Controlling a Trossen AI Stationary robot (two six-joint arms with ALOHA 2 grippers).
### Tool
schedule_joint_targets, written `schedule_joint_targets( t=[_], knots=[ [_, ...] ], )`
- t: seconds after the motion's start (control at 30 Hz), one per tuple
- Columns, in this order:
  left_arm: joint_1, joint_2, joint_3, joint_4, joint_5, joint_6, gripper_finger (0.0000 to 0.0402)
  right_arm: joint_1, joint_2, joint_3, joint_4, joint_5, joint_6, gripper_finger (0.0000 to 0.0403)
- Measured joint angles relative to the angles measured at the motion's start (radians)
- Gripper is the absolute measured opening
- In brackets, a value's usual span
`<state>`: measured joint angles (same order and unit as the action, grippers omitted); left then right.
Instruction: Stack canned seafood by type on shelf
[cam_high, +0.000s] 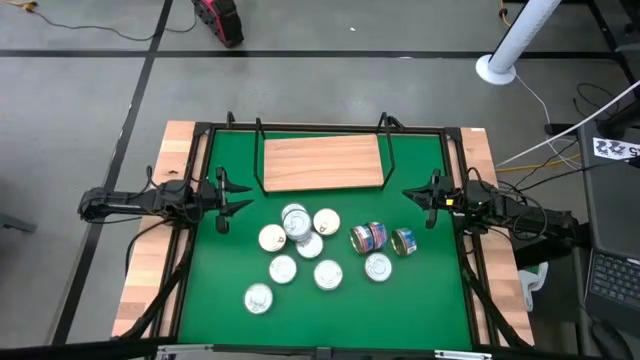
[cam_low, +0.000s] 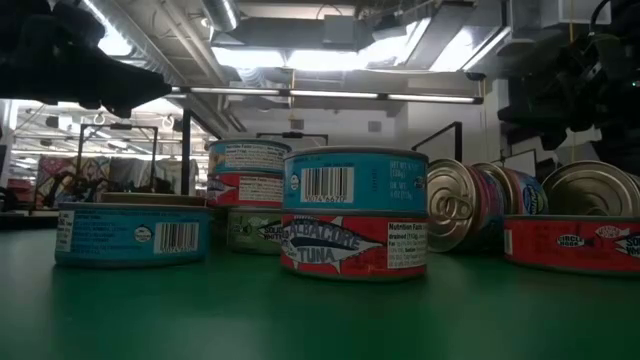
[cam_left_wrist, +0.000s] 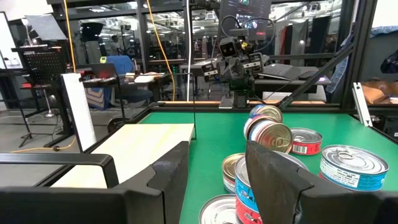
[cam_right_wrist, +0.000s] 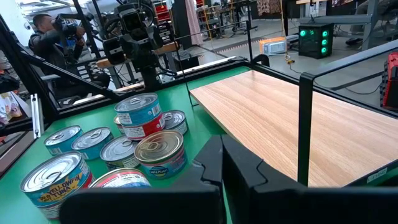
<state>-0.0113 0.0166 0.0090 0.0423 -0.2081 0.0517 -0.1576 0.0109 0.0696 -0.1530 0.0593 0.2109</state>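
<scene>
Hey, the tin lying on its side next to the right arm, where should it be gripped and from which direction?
Grip the tipped tin across its two flat ends, coming straight down from above. Its curved wall rests on the mat, so it could roll; the right end effector is nearest.

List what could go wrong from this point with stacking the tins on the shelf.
1. Three tins lie on their sides near the right pincer; a nudge could send them rolling across the green mat.
2. A two-high stack already stands in the tight cluster; reaching in beside it could topple it.
3. The shelf has black wire posts at its edge, which the open left pincer or a carried tin might clip on approach.
</scene>
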Motion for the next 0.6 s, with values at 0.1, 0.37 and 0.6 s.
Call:
schedule_joint_targets(
  t=[0.1, 0.37, 0.6],
  knots=[
    [0.000, 0.000, 0.000, 0.000, 0.000, 0.007, 0.0155, 0.000, 0.000, -0.002, 0.023, 0.001, -0.007, 0.0007],
    [0.000, 0.000, 0.000, 0.000, 0.000, 0.002, 0.0155, 0.000, 0.000, -0.005, 0.047, -0.025, -0.007, 0.0007],
    [0.000, 0.000, 0.000, 0.000, 0.000, -0.001, 0.0155, 0.000, 0.000, -0.005, 0.047, -0.052, -0.003, 0.0007]
  ],
)
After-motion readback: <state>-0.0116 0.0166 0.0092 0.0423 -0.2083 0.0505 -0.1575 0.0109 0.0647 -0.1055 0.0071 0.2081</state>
